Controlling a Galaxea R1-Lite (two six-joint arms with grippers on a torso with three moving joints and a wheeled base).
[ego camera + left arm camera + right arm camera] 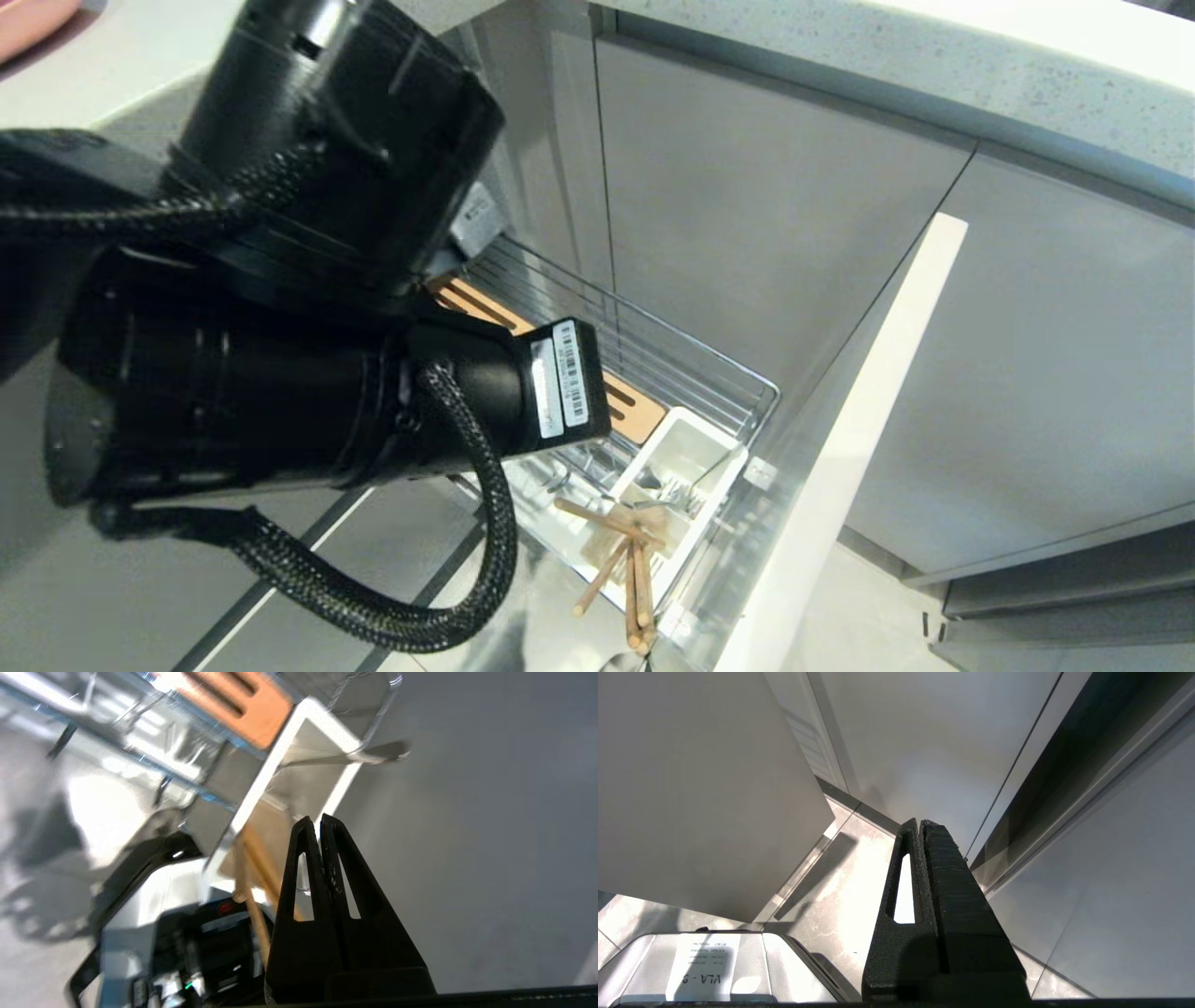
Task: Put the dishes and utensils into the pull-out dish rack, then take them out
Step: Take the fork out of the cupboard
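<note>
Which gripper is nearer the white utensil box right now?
Left. The left gripper, shut, hangs close by the white utensil box holding the chopsticks. The right gripper, shut, is parked over the floor by the cabinet fronts, no rack in its view.

The pull-out dish rack (653, 364) stands drawn out from the cabinet: chrome wire basket, slotted light-wood strip (635, 411), pale front panel (840, 448). Its white plastic utensil box (686, 457) sits at the panel end. Wooden chopsticks (625, 560) stand in the box, ends projecting and splayed. A slim metal utensil (345, 757) leans across the box rim.
</note>
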